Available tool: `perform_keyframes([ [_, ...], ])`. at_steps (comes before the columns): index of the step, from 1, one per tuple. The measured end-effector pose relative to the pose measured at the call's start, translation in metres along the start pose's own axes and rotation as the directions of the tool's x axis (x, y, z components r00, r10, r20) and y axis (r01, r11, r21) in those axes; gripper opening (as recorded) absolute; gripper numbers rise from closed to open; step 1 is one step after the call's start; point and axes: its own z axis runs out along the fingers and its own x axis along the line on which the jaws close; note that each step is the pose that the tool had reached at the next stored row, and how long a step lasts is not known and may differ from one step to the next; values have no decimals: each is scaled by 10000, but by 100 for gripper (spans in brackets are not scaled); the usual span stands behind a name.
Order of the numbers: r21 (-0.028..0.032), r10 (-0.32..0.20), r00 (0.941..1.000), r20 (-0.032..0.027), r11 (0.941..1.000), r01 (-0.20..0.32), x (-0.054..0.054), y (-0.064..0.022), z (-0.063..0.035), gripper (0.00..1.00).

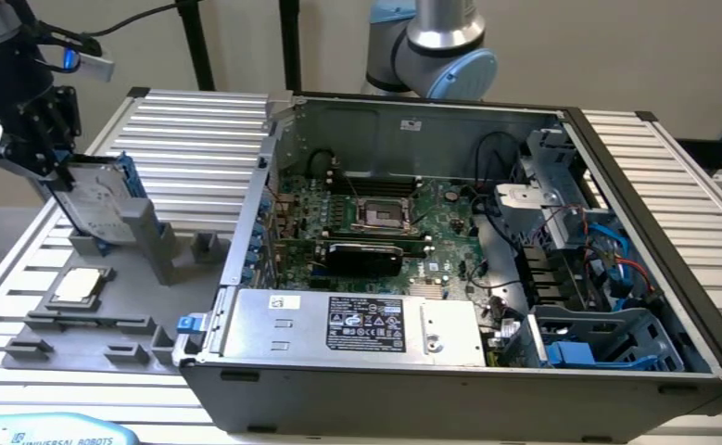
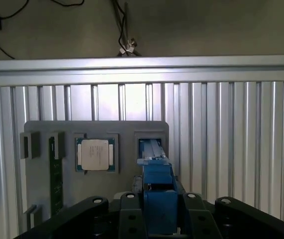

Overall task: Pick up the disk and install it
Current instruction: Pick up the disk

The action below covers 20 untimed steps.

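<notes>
The disk (image 1: 97, 202), a silver drive in a blue carrier, stands on edge at the exterior view's left, over the grey fixture plate (image 1: 150, 243). My gripper (image 1: 52, 165) grips its upper end, black jaws on either side. In the wrist view the blue carrier (image 2: 157, 191) runs away from the gripper (image 2: 159, 211), and its far end sits at the fixture's upright slot (image 2: 150, 147). Whether that end still rests in the slot is unclear.
An open computer case (image 1: 657, 185) with motherboard and grey power supply (image 1: 348, 324) lies to the exterior view's right. A blue drive bay (image 1: 596, 345) sits in its near right corner. On the fixture lie a square CPU chip (image 2: 95, 154) and a memory stick (image 2: 55, 174).
</notes>
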Motion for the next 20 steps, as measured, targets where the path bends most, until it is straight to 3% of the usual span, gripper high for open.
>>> perform_keyframes([
  [14, 0, -1, 10000, 0, 10000, 1, -2, -3, -637, 33],
  [20, 0, -2, 10000, 8, 10000, 2, -5, -72, -909, 33],
])
